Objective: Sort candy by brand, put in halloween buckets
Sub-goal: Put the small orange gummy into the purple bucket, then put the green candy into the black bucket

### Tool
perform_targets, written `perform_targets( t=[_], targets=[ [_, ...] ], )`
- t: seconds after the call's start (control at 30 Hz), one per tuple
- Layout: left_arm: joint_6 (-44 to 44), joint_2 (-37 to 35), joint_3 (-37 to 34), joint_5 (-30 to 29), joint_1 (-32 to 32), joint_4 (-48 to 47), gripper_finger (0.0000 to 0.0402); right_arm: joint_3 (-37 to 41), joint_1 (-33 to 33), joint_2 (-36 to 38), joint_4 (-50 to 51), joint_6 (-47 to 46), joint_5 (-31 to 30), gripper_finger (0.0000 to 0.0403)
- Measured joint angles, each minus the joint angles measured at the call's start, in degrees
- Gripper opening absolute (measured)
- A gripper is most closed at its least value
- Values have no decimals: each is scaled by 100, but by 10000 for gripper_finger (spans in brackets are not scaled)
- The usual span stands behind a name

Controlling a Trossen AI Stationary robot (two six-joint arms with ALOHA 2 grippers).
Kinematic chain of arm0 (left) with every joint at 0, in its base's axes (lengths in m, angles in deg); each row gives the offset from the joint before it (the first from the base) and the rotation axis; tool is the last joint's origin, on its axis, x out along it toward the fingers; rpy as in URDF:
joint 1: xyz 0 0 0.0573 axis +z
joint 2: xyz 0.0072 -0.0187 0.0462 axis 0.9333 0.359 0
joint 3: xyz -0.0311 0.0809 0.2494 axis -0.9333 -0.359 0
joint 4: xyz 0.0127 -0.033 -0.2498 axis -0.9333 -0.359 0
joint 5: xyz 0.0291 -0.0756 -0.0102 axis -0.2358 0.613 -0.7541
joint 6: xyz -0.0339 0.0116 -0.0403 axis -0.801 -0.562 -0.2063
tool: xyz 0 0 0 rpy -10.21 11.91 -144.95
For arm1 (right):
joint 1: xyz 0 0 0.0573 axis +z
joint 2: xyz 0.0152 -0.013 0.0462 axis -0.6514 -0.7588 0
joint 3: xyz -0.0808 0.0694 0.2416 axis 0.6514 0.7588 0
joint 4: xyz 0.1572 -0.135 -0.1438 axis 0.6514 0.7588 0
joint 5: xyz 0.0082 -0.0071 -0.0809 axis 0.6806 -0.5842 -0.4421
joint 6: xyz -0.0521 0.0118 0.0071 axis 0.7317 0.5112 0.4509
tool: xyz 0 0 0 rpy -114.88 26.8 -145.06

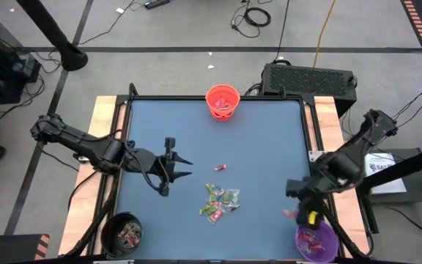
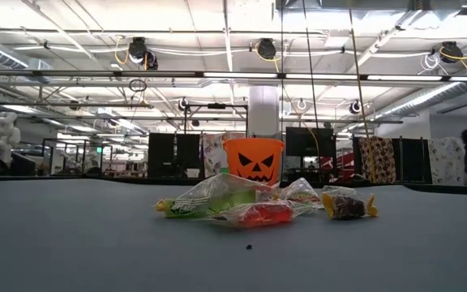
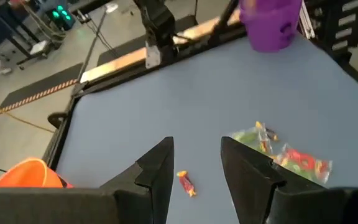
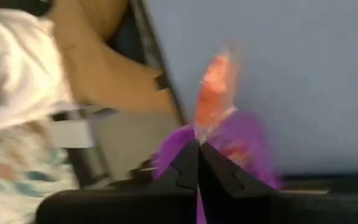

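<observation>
Right gripper (image 4: pixel 198 144) clamped on red-wrapped candy (image 4: pixel 214 87), hanging just above purple bucket (image 1: pixel 316 243). Drop step; nxt: centre over rim, release. Left gripper (image 1: pixel 180 167) half-open, empty, near candy pile (image 1: pixel 220 202).

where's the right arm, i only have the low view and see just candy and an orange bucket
Observer: The right gripper is at the table's right edge, just above the purple bucket.
Operator: is it holding anything
Observer: Yes, its fingers are shut on a red candy, seen in the right wrist view.
Operator: and the left one
Observer: The left gripper hovers open, left of the candy pile, with one loose red candy showing between its fingers.
</observation>
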Motion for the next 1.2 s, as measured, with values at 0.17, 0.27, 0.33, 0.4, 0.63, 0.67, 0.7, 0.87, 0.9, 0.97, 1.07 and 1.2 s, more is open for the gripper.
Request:
perform_targets(
  t=[0.17,0.27,0.33,0.4,0.63,0.67,0.7,0.87,0.9,0.97,1.07,1.2],
  targets=[
    [129,185,0,13,81,-4,140,-354,907,-64,-87,-1510,-336,0],
    [131,347,0,13,175,-2,140,-352,1470,-212,-77,-2277,-486,0],
    [131,458,0,13,223,-2,140,-352,1797,-400,-41,-2533,-489,0],
    [137,563,0,13,273,-4,140,-350,2067,-637,-41,-2659,-487,0],
    [136,716,0,15,403,150,141,-347,2635,-1465,-102,-3201,-449,1],
    [135,717,0,17,417,203,141,-347,2655,-1545,-68,-3205,-444,4],
    [133,717,0,38,421,240,141,-347,2662,-1612,5,-3205,-446,7],
    [131,717,-2,77,417,322,141,-345,2653,-1739,365,-3380,-43,41],
    [127,717,0,84,417,322,141,-345,2657,-1705,354,-3442,9,49],
    [126,717,-2,90,417,320,141,-343,2656,-1548,277,-3471,106,62],
    [124,717,-2,90,417,323,141,-427,2586,-1231,311,-3542,-471,73],
    [40,717,-2,-56,417,535,141,-448,2399,-894,691,-2734,-3534,75]
  ],
)
